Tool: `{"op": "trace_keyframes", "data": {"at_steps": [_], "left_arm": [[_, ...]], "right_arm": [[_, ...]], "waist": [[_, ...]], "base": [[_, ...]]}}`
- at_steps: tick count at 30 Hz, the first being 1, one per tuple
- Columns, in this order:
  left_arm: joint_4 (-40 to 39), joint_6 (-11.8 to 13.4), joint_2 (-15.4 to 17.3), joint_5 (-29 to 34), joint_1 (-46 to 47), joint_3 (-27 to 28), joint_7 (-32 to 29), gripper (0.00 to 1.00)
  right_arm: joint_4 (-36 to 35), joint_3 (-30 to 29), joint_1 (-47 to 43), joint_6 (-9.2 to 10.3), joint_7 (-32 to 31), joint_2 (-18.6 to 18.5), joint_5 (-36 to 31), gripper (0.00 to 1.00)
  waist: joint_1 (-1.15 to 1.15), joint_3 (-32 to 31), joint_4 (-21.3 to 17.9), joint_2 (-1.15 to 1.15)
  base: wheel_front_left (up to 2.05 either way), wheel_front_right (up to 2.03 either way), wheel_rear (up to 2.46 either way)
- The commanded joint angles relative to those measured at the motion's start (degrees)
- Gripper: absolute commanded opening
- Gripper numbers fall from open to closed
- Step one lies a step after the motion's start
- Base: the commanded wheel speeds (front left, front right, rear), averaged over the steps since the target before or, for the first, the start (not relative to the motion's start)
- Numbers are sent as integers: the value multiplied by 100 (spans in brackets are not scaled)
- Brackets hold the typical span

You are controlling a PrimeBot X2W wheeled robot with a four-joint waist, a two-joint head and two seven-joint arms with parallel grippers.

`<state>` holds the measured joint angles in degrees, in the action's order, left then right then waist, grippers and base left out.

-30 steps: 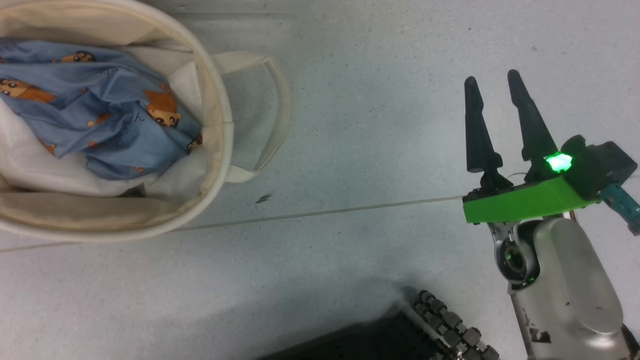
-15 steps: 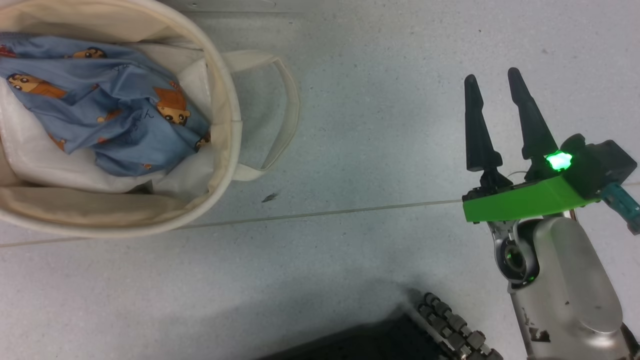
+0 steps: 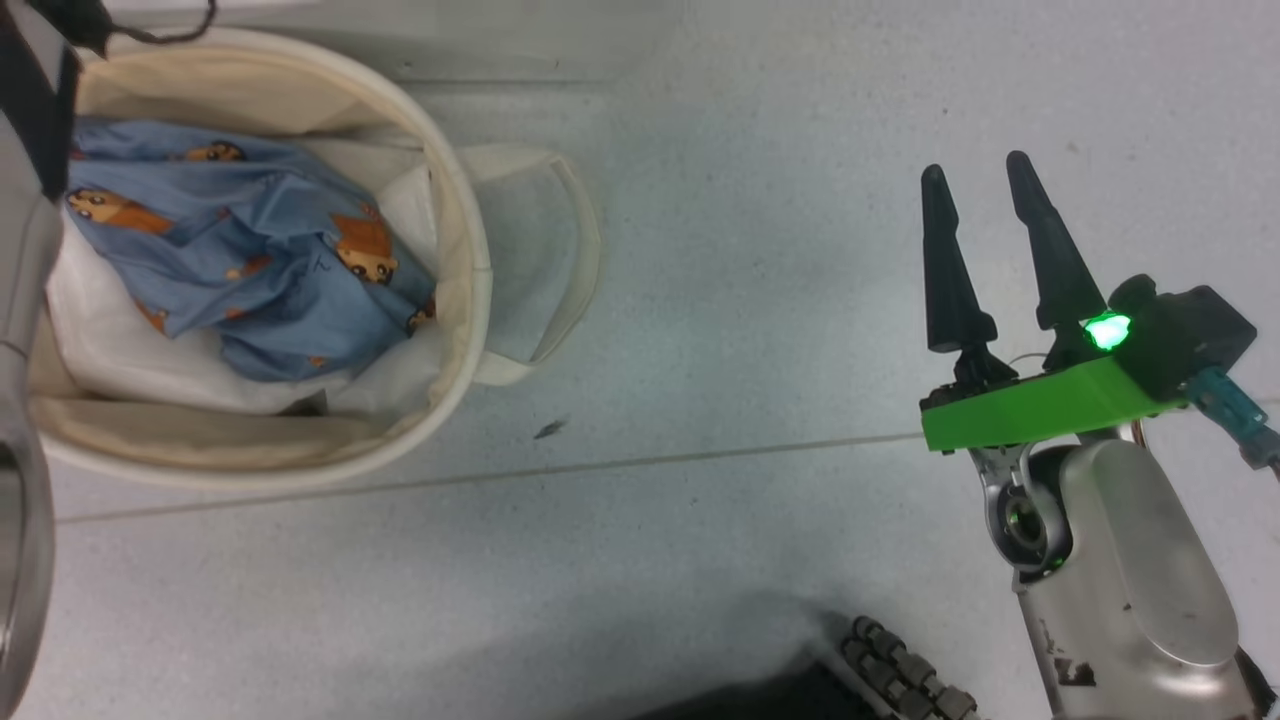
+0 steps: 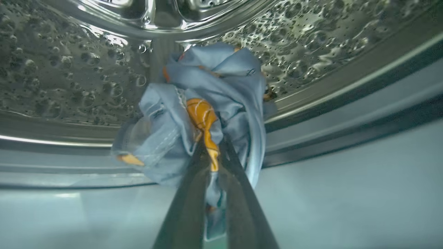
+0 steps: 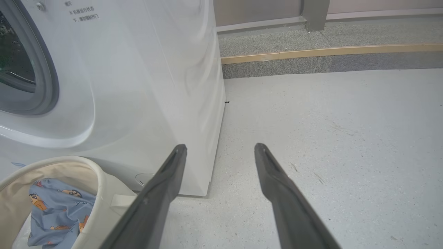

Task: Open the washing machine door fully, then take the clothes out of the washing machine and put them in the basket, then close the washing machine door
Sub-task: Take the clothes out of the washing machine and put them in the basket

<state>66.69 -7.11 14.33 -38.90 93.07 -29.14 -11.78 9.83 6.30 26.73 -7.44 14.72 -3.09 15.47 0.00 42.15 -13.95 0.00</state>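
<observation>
Clothes (image 4: 207,114) of light blue cloth with orange print sit bunched in the middle of the left wrist view, pinched between the two dark fingers of the left gripper (image 4: 214,147), which is clamped tight on a fold. Most of the bundle stands past the fingertips toward the top of the frame, where the dimpled steel drum (image 4: 69,69) curves behind it, and a thin tail of cloth trails back down between the fingers. The grey seal (image 4: 346,103) crosses just behind the bundle, so the catch looks to be at the mouth of the washing machine (image 5: 145,86) rather than deep inside. What the coming move turns on is where the basket (image 3: 470,270) lies from that grip. In the right wrist view it stands at the lower left, close against the machine's front and beneath the round opening at the upper left. In the head view it fills the upper left, with another blue garment (image 3: 260,270) lying inside and a pale left forearm (image 3: 20,300) running down the left edge beside its rim. The drop therefore appears to be outward and down, on the left arm's own side. The right gripper (image 3: 978,165) hangs with its fingers spread and nothing between them over bare floor (image 3: 750,250) at the right of the head view, well apart from the basket
</observation>
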Motion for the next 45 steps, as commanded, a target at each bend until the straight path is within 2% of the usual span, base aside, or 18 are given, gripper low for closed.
{"op": "trace_keyframes", "data": {"at_steps": [1,6,10,14,22,29,33,35,39,43,44,45], "left_arm": [[-367,-36,250,-212,8,-79,81,0],[-876,-37,488,-847,-449,-361,253,0],[-1031,-37,741,-1099,-799,-608,614,0],[-1097,-37,855,-1222,-1010,-759,931,0],[-1435,-37,1127,-1525,-1639,-970,1933,0],[-2138,-37,1466,-1685,-2563,-1207,2451,0],[-2636,-18,1690,-1692,-3100,-1113,2609,0],[-2966,83,1819,-1622,-3390,-1032,2647,0],[-3779,436,2061,-1528,-4059,-762,2673,0],[-4872,868,2284,-1359,-4808,-383,2676,0],[-5434,1098,2397,-1286,-5199,-217,2676,0],[-5704,1214,2445,-1259,-5388,-144,2677,0]], "right_arm": [[-120,94,-174,-5,28,21,-43,100],[-25,118,-234,-5,28,21,-64,100],[78,133,-312,-5,28,21,-81,100],[172,135,-394,-5,28,21,-111,100],[315,183,-557,-5,28,21,-45,100],[438,235,-740,-5,28,21,-16,100],[513,223,-881,-5,28,21,-5,100],[553,221,-955,-5,28,21,4,100],[601,219,-1073,-5,28,21,32,100],[620,225,-1153,-5,28,21,59,100],[639,238,-1185,-5,28,21,45,100],[648,241,-1198,-5,28,21,45,100]], "waist": [[0,-160,14,0],[0,-483,61,0],[0,-790,110,0],[0,-1013,169,0],[0,-1600,296,0],[0,-2171,385,0],[0,-2482,458,0],[0,-2632,500,0],[0,-2905,573,0],[0,-3108,644,0],[0,-3182,675,0],[0,-3217,692,0]], "base": [[0,0,0],[0,0,0],[0,0,0],[0,0,0],[0,0,0],[0,0,0],[0,0,0],[0,0,0],[0,0,0],[0,0,0],[0,0,0],[0,0,0]]}}
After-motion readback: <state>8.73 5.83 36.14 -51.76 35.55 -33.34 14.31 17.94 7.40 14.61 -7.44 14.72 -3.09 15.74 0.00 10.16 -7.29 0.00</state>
